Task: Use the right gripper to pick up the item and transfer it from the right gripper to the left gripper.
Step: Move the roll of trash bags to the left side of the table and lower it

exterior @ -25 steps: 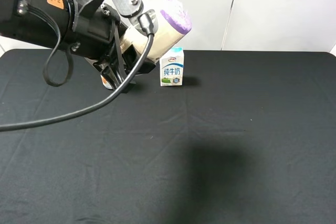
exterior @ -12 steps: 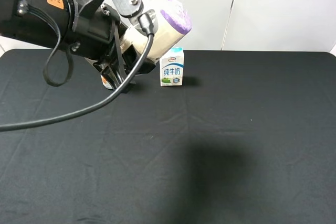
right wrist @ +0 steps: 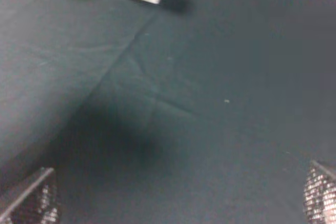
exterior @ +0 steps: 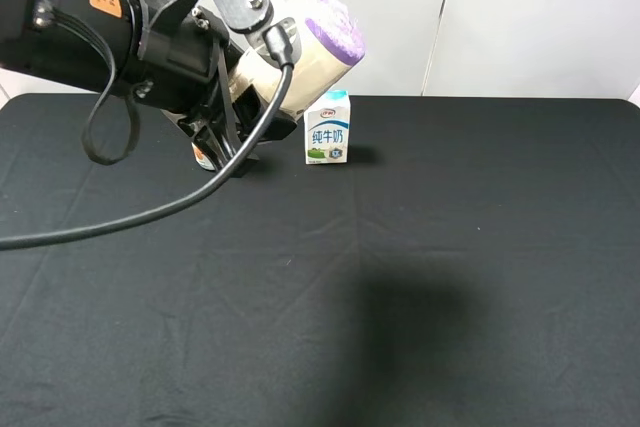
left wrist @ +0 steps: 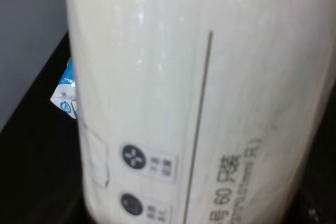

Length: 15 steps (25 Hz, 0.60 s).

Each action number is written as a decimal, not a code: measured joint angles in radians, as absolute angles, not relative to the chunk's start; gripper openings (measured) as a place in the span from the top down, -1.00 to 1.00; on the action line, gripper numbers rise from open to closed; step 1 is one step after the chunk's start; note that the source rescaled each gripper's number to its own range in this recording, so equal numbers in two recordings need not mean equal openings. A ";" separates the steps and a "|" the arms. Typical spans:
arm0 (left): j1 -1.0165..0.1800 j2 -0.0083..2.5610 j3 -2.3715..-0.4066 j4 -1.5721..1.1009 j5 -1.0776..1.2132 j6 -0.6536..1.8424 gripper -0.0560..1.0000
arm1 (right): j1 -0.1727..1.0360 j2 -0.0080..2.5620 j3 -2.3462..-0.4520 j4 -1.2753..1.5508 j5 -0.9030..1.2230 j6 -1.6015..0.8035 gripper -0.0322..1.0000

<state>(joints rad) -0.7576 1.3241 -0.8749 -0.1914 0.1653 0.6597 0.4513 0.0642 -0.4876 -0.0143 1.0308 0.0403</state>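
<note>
Exterior high: left gripper (exterior: pixel 258 92) raised over black surface (exterior: pixel 450 247), fingers clenched on item (exterior: pixel 315 42). Item held tilted in air, lilac end toward upper right, clear of surface. Milk carton (exterior: pixel 327 129) upright on surface, near, lower in view. Left wrist: cream item body filling view, label print blurred. Right wrist: right gripper (right wrist: pixel 176 198) over surface, fingers (right wrist: pixel 31 203) spread wide, released, gripping nothing; carton far off at view edge.

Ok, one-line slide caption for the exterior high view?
Left claw holds the purple-ended cream roll tilted above the black table, near a standing milk carton.
</note>
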 joint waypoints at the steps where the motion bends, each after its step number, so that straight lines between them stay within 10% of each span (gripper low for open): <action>1: -0.758 1.324 -0.875 -0.192 0.165 0.660 0.88 | 0.412 0.056 -0.488 -0.014 1.029 0.040 -0.99; 15: -0.758 1.324 -0.875 -0.197 0.223 0.640 0.88 | 0.080 -0.005 -0.488 -0.014 1.028 0.040 -0.99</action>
<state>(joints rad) -0.7576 1.3241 -0.8749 -0.1969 0.2226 0.6397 0.0796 -0.0047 -0.4876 -0.0143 1.0282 0.0403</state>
